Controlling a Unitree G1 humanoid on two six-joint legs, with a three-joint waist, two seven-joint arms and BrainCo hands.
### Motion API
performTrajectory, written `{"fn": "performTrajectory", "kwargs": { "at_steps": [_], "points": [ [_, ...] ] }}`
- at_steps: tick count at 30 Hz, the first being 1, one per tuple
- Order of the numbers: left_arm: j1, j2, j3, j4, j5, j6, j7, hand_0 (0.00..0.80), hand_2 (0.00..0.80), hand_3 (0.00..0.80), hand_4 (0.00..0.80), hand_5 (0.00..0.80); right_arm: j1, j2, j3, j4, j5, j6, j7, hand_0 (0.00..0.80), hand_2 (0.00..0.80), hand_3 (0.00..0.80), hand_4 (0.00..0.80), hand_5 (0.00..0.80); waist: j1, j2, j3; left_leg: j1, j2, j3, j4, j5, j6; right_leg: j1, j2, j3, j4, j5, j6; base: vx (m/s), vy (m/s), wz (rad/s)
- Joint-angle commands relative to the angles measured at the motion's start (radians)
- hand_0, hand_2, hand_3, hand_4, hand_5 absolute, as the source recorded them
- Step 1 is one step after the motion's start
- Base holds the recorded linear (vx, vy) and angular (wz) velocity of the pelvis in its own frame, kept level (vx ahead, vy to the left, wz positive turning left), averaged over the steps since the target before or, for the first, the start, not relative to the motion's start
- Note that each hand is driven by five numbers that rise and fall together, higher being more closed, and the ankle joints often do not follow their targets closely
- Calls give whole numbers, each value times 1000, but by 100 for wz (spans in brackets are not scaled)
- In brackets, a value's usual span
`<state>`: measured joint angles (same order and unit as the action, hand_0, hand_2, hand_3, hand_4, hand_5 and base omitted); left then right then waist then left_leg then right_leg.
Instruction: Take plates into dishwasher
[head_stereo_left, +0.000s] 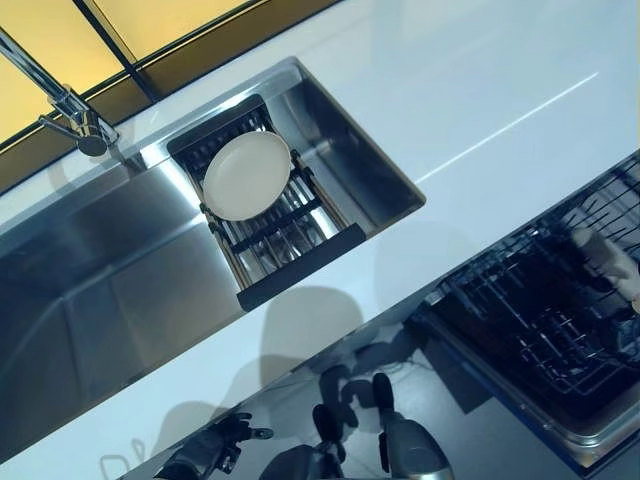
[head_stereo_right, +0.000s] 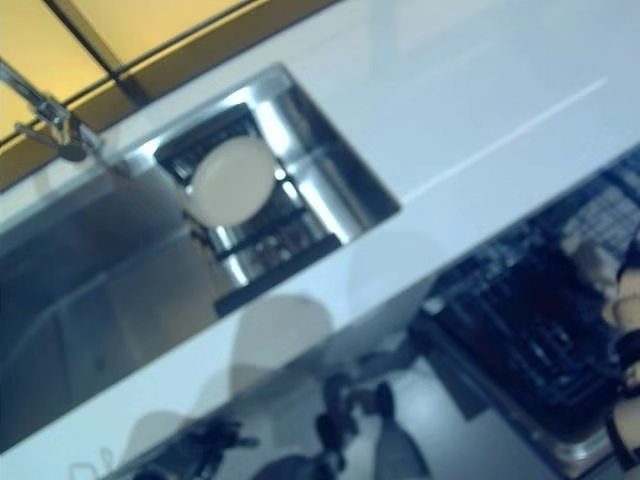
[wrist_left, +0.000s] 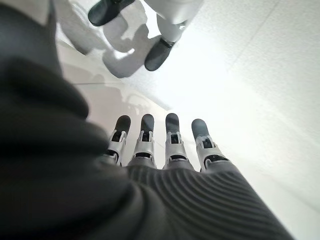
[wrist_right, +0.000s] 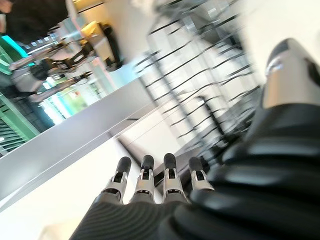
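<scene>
One white plate (head_stereo_left: 246, 175) lies tilted on the black drying rack (head_stereo_left: 290, 245) across the right end of the steel sink (head_stereo_left: 90, 290). The open dishwasher's dark wire rack (head_stereo_left: 545, 320) is pulled out at the right, below the counter edge. My right hand (head_stereo_left: 605, 258) is over that rack at the view's right edge; in its wrist view the fingers (wrist_right: 145, 175) are straight and hold nothing, with rack wires (wrist_right: 200, 100) past them. My left hand (head_stereo_left: 205, 452) hangs low at the bottom left, below the counter, fingers (wrist_left: 172, 135) straight and empty.
A chrome faucet (head_stereo_left: 75, 115) stands at the sink's back left. The white counter (head_stereo_left: 480, 100) runs behind and to the right of the sink, and a narrow strip (head_stereo_left: 300, 330) lies between the sink and the front edge.
</scene>
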<state>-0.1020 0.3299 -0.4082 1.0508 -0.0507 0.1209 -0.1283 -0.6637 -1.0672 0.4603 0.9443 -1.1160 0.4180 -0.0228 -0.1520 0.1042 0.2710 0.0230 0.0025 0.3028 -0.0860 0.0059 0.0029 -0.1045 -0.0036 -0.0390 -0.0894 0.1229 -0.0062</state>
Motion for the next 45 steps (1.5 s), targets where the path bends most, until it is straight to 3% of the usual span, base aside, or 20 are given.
{"fn": "performTrajectory", "kwargs": {
  "at_steps": [1,10,16,24,28,33,39,45],
  "points": [
    [-30,46,18,65,71,-7,10,0,0,0,0,0,16,-44,-13,-13,10,38,-23,0,0,0,0,0,2,-91,-131,78,54,0,-1,-39,-48,26,-69,11,2,-7,161,61,47,-1],
    [-22,46,56,99,90,15,-1,0,0,0,0,0,-26,-165,-31,-103,19,50,39,0,0,0,0,0,-13,-155,-199,112,68,9,-1,-42,-47,58,-47,47,2,-6,160,61,66,-6],
    [-19,50,63,109,81,32,3,0,0,0,0,0,-114,-263,-9,-85,88,37,10,0,0,0,0,0,-9,-184,-228,126,75,13,-1,-43,-45,75,-41,47,2,-4,162,56,24,-3],
    [-25,50,46,112,13,57,33,0,0,0,0,0,-451,-350,192,-124,239,-83,-103,0,0,0,0,0,25,-207,-244,125,72,-9,-1,-40,-43,104,-48,11,2,-17,158,36,19,-1],
    [-15,40,50,111,-3,65,46,0,0,0,0,0,-589,-351,287,-185,272,-106,-88,0,0,0,0,0,42,-210,-247,121,65,-28,-1,-39,-43,118,-54,-13,2,-29,153,47,22,8],
    [4,28,57,116,-35,65,71,0,0,0,0,0,-779,-295,408,-331,340,-191,-61,0,0,0,0,0,84,-211,-240,107,50,-75,-1,-31,-43,133,-68,-56,2,-39,149,46,24,20],
    [22,8,91,110,-54,62,95,0,0,0,0,0,-756,-194,362,-592,336,-260,7,0,0,0,0,0,124,-203,-215,84,34,-117,-1,-23,-37,140,-80,-92,2,-46,146,27,24,24],
    [10,2,105,111,-72,33,117,0,0,0,0,0,-684,-104,324,-735,346,-299,31,0,0,0,0,0,168,-203,-163,43,20,-155,-1,-14,-33,131,-94,-133,2,-46,144,-47,18,29]
  ]
}}
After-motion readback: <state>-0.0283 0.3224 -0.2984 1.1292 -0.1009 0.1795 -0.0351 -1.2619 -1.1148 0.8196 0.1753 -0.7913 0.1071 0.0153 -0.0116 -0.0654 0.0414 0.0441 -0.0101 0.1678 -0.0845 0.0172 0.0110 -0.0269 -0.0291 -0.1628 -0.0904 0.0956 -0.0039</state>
